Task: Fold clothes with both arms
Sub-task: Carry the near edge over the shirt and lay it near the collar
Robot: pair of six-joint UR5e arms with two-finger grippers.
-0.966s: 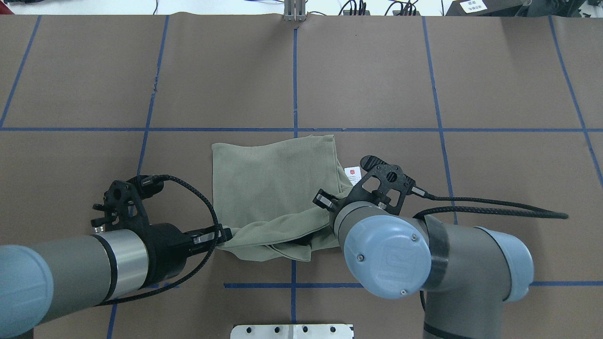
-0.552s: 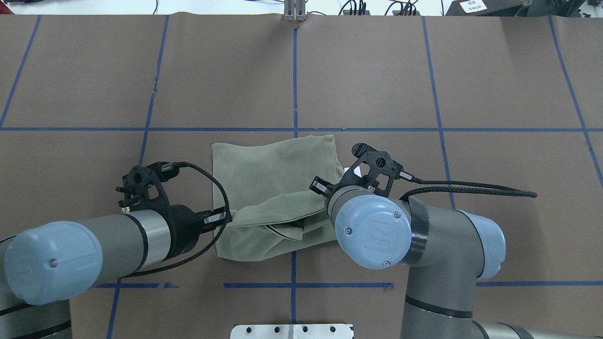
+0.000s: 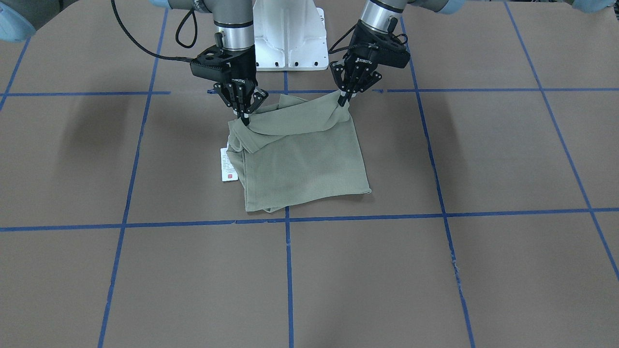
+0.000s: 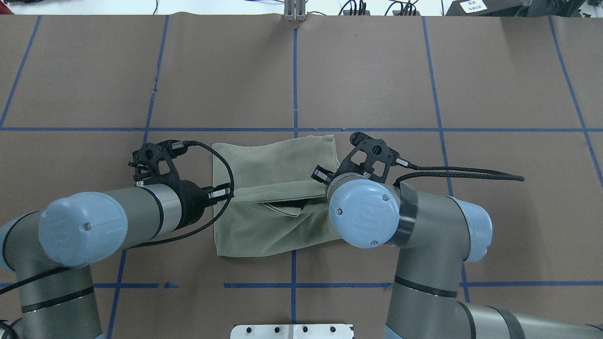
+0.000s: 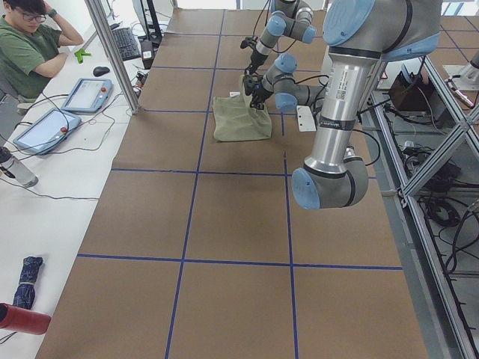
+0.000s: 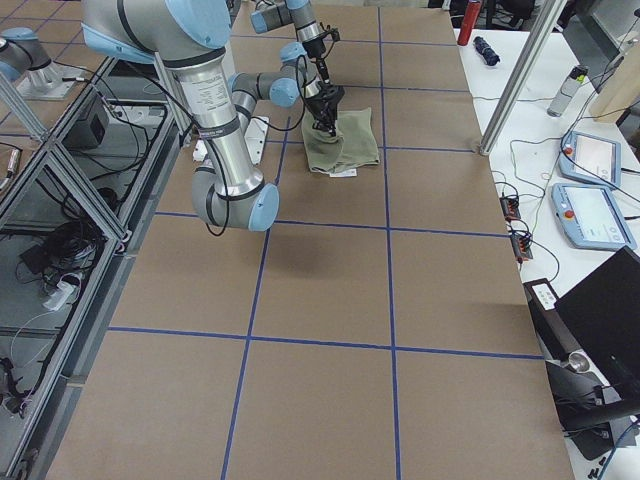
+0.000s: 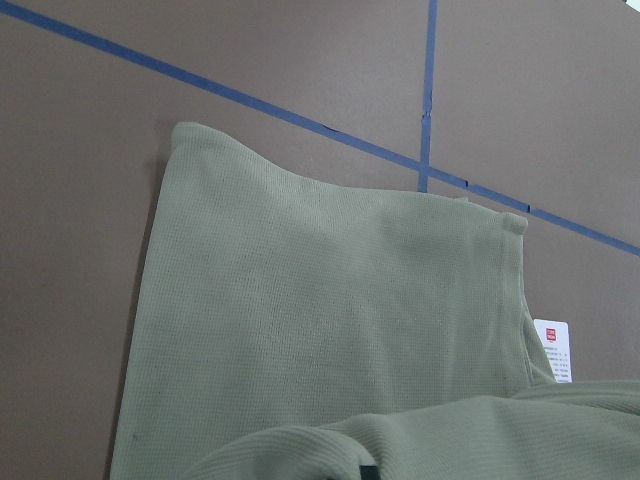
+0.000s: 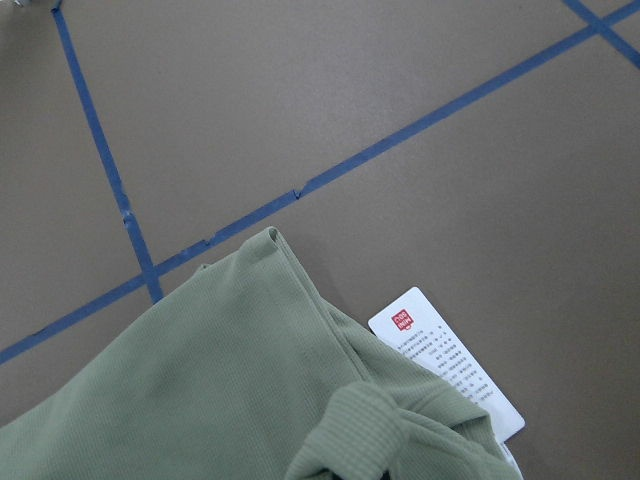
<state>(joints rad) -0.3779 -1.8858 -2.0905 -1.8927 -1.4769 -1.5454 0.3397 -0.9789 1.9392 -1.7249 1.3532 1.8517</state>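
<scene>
Olive shirt (image 3: pixel 304 159), folded rectangular, lies flat before the base (image 3: pixel 289 43). Its base-side edge is raised, pinched at both corners by the left gripper (image 3: pixel 343 98) and right gripper (image 3: pixel 243 117). White tag (image 3: pixel 227 164) protrudes sideways.

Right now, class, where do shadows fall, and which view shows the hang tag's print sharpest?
Exterior front-facing view: two soft, wide shadows lie on the table either side of the shirt. Right wrist-mounted view: the hang tag is sharp, print rows visible. Overhead exterior view: even light, no glare.
</scene>
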